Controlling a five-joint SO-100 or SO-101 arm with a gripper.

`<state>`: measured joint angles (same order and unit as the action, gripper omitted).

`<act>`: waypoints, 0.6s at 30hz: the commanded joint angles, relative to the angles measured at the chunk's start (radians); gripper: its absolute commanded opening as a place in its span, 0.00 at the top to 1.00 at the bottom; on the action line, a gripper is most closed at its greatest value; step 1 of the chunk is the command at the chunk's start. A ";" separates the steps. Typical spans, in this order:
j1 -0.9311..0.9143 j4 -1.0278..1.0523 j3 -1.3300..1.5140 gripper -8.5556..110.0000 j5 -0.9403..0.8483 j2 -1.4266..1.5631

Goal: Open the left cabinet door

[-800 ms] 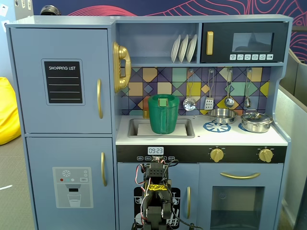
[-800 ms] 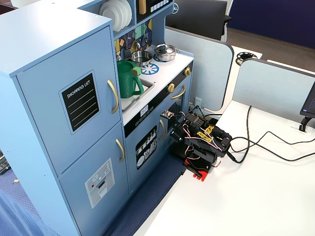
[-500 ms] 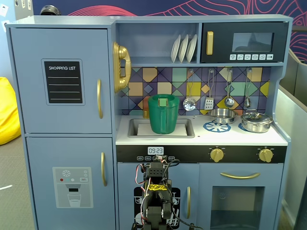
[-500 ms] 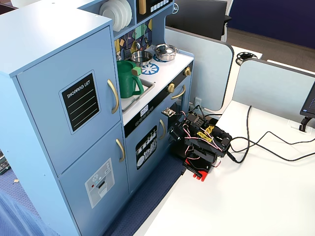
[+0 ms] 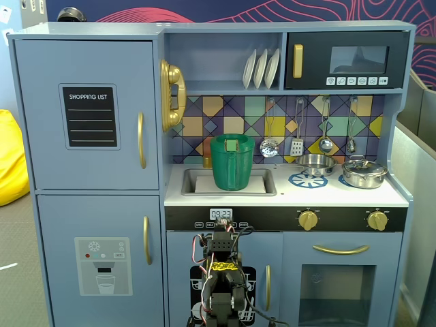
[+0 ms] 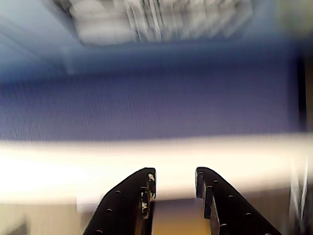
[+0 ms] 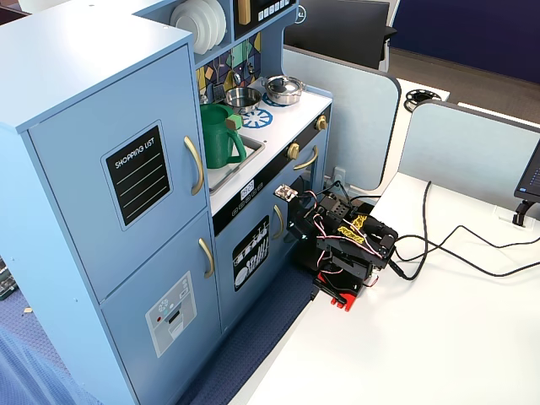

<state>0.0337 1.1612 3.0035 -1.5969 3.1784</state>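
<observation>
Door: the left cabinet door [image 5: 86, 114] sits at the upper left of the toy kitchen [image 5: 286, 197] in a fixed view, flush with its frame and fully closed; you can see the same in both fixed views
Handle: the gold bar handle [image 5: 141, 140] runs vertically along the door's right edge, beside the gold telephone [image 5: 172, 95]; nothing is touching it
Chalkboard: the SHOPPING LIST panel [image 5: 90, 116] marks this as your door, not the dispenser door [image 5: 101, 262] below it
Arm: your arm [image 7: 346, 245] is folded low on the white table [image 7: 439, 337], in front of the lower cabinets and well apart from the handle
Gripper: the gripper [image 6: 175, 183] shows two dark fingers with a clear gap between them, so the jaws are parted and hold nothing
Wrist view: heavily blurred; you only get a blue surface and a pale band ahead of the fingertips, so don't trust it for aiming yet
Progress: nothing of the task is done as far as the pictures show
Left to do: you probably need to raise the arm, swing toward the handle, close on the bar, then pull the door outward on its hinge
</observation>
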 commanded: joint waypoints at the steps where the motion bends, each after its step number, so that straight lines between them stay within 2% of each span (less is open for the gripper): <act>1: 0.081 -0.169 -0.080 0.90 -0.009 -0.037; 8: 0.244 -0.354 -0.308 0.89 0.020 -0.126; 18: 0.416 -0.436 -0.815 0.89 -0.057 -0.408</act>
<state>0.3988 0.7731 2.4176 -1.6199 2.8624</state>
